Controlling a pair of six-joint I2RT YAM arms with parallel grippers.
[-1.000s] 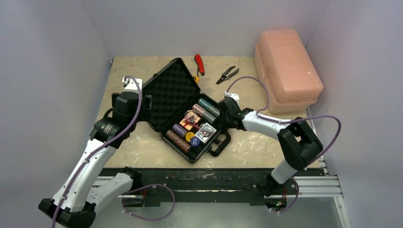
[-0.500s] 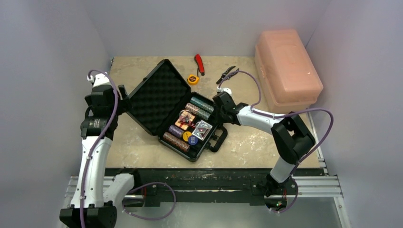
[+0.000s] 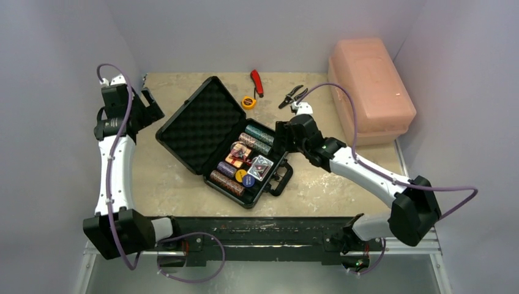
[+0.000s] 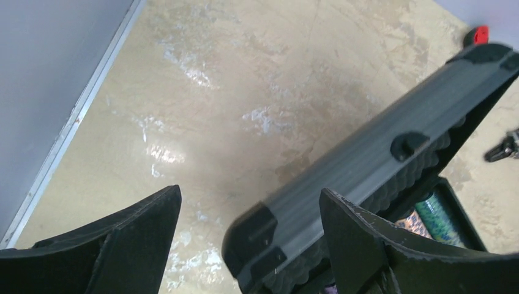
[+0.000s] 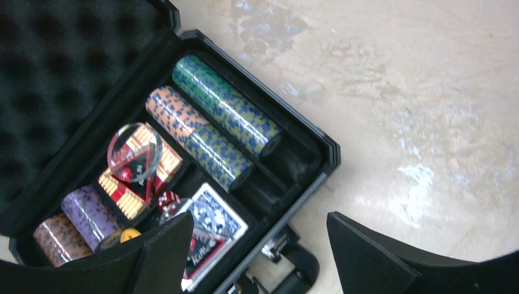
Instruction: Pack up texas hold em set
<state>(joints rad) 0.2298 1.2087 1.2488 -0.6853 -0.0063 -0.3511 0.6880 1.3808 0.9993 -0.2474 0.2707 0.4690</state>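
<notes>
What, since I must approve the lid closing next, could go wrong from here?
The clear disc stands propped on the red card deck, so the lid might jam on it or flick it out. The left end effector is open at the lid's edge without gripping; a push may slide the case rather than swing the lid.

A robotics lab test cell is being shown. A mottled beige table is being boxed in by plain pale walls at 9, 12 and 3 o'clock. A left arm and a right arm, trailed by purple cables, are being carried on an aluminium rail at 6 o'clock. Props are being kept on the table: pliers at 12 o'clock, a pink plastic box at 2 o'clock, and an open black briefcase at the centre.
</notes>
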